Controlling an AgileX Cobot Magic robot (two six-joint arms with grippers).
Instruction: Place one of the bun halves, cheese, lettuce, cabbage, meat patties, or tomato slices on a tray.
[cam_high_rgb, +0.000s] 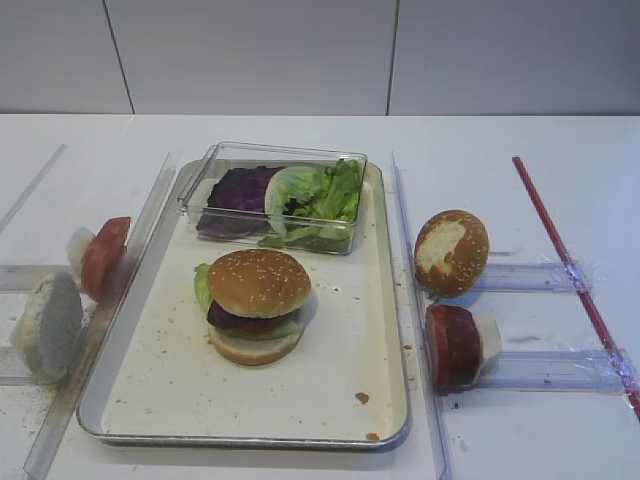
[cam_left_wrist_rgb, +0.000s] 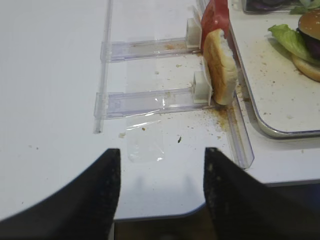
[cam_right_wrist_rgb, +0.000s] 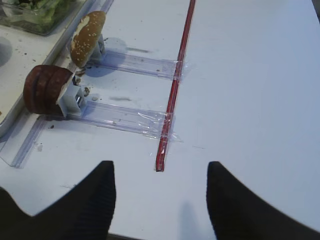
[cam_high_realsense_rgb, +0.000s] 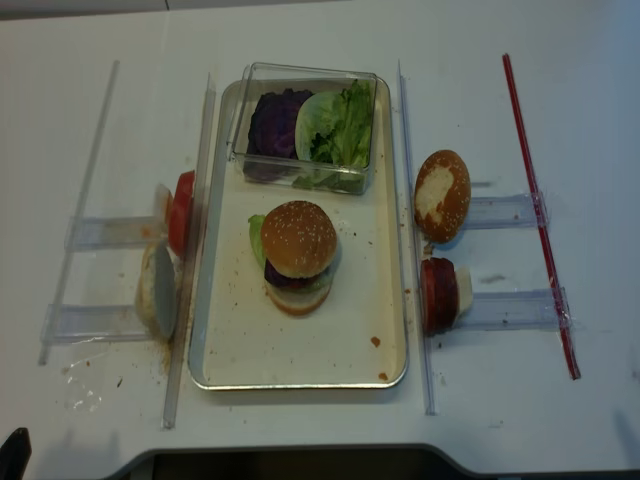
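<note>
Bun top (cam_high_rgb: 258, 282) sits on the tray (cam_high_rgb: 160, 385), capping a stacked burger: bun bottom (cam_high_rgb: 253, 347) underneath, a dark layer between, likely patty or cabbage but too shadowed to say, and lettuce (cam_high_rgb: 204, 286) sticking out on the left side. So the tray already holds a built sandwich; judging by that, the placing looks done or close to done.

Clear box (cam_high_rgb: 345, 165) at the far end of the tray holds purple cabbage (cam_high_rgb: 243, 188) and more green leaves, touching each other.

Left of the tray, in the clear racks: tomato slice (cam_high_rgb: 104, 256) standing on edge, and a pale bun half (cam_high_rgb: 47, 325) just in front of it. Right of the tray: bun with white-patched face (cam_high_rgb: 451, 252) upright in the far rack, and meat patty (cam_high_rgb: 455, 345) on edge in the near rack. Red strip (cam_high_rgb: 570, 270) lies well apart further right. These spares are all off the tray, so they remain if more items are wanted.

Right gripper (cam_right_wrist_rgb: 160, 200): jaws apart, nothing between them, hovering over bare table near the end of the red strip, patty well ahead. Left gripper (cam_left_wrist_rgb: 161, 192): jaws apart, empty, over the table edge, short of the pale bun half. Only a black gripper tip shows in the overhead views, at the lower left corner of one.
</note>
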